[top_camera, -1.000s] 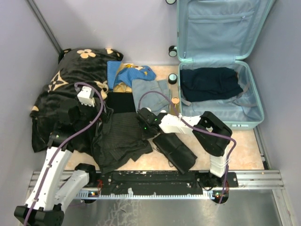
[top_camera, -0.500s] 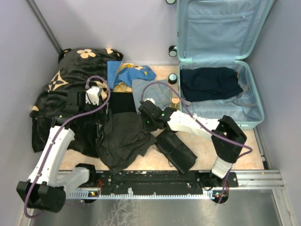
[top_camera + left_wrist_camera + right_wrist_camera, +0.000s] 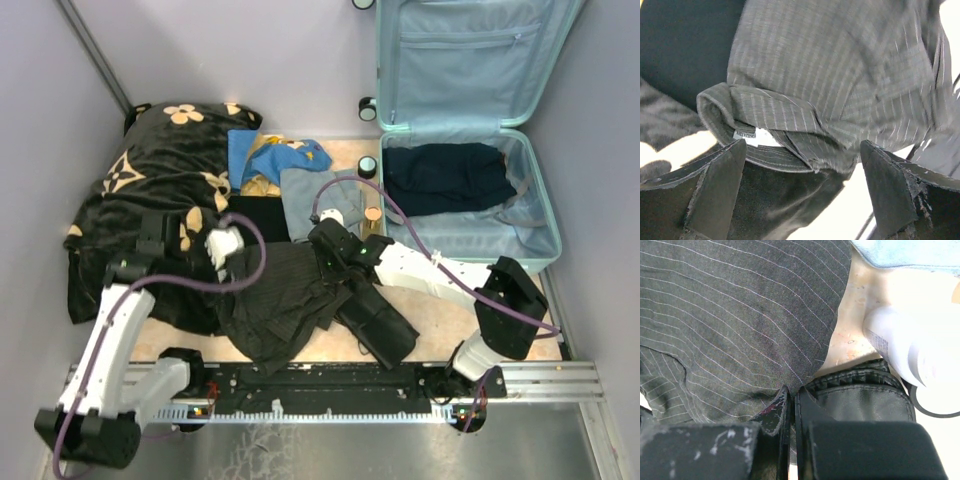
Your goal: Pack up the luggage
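- Top external: since the earlier frame, the left gripper [image 3: 236, 260] has swung off the blanket [image 3: 150, 170] toward the bench middle, and the right gripper [image 3: 320, 272] has moved slightly right. Both now meet at the pinstriped garment [image 3: 275, 300].
- The luggage [image 3: 480, 240] lies open at the far right corner, long axis left-to-right, lid upright. It sits right of and beyond the garment, so the right arm is nearer.
- Left wrist: fingers [image 3: 715, 190] spread apart over the garment's folded hem, holding nothing.
- Right wrist: fingers [image 3: 705, 450] pressed together on the garment's edge, beside a black pouch [image 3: 860, 395].
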Controlling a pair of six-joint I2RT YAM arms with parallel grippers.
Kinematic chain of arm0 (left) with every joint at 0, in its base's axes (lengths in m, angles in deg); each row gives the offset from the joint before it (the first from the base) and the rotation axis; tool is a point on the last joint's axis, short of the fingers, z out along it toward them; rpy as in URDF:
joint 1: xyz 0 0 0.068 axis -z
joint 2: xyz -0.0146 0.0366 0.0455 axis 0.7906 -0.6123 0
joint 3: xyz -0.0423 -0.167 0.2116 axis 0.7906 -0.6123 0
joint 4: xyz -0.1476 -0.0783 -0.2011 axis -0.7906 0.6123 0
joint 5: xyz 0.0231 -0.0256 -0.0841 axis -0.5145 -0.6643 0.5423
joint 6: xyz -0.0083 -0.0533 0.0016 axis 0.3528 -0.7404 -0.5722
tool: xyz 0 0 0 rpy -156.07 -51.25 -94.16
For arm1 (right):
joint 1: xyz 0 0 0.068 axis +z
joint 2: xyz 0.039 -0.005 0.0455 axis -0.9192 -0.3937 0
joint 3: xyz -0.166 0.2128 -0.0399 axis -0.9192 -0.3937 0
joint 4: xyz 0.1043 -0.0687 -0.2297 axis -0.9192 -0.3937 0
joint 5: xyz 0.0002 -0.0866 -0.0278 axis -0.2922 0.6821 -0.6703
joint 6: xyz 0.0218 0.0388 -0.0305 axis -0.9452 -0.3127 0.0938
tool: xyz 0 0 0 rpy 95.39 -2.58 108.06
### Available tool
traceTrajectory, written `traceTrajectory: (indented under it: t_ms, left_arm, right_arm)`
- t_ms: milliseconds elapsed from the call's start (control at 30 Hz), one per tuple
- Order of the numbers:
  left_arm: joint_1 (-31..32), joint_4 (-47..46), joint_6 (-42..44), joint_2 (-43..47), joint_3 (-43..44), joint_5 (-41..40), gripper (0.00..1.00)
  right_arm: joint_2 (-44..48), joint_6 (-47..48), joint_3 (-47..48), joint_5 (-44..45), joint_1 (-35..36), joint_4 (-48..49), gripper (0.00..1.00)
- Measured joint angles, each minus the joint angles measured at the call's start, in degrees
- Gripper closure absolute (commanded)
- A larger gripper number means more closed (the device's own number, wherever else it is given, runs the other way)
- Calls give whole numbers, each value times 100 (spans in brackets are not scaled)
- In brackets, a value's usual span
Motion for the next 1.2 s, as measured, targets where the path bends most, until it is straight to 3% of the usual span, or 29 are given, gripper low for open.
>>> traceTrajectory:
  t_ms: [200, 500, 800, 1000, 1067, 1200]
  left_arm:
    - [0, 592, 3237, 1263, -1314, 612, 0]
    - [0, 809, 6496, 337, -1939, 846, 0]
    - [0, 573, 7368, -153, -2557, 415, 0]
    - [0, -319, 7405, -361, -2983, 343, 3]
    - [0, -927, 7405, -162, -3176, 573, 12]
    - [24, -2072, 7488, -59, -3488, 833, 44]
  right_arm:
    - [83, 179, -140, 37, 0, 61, 100]
    - [87, 387, -140, -28, 0, 201, 100]
    - [66, 444, -138, -96, 0, 260, 100]
    - [-42, 470, -118, -168, -7, 280, 100]
    - [-122, 492, -59, -188, -11, 278, 100]
    - [-225, 533, 50, -238, -11, 306, 100]
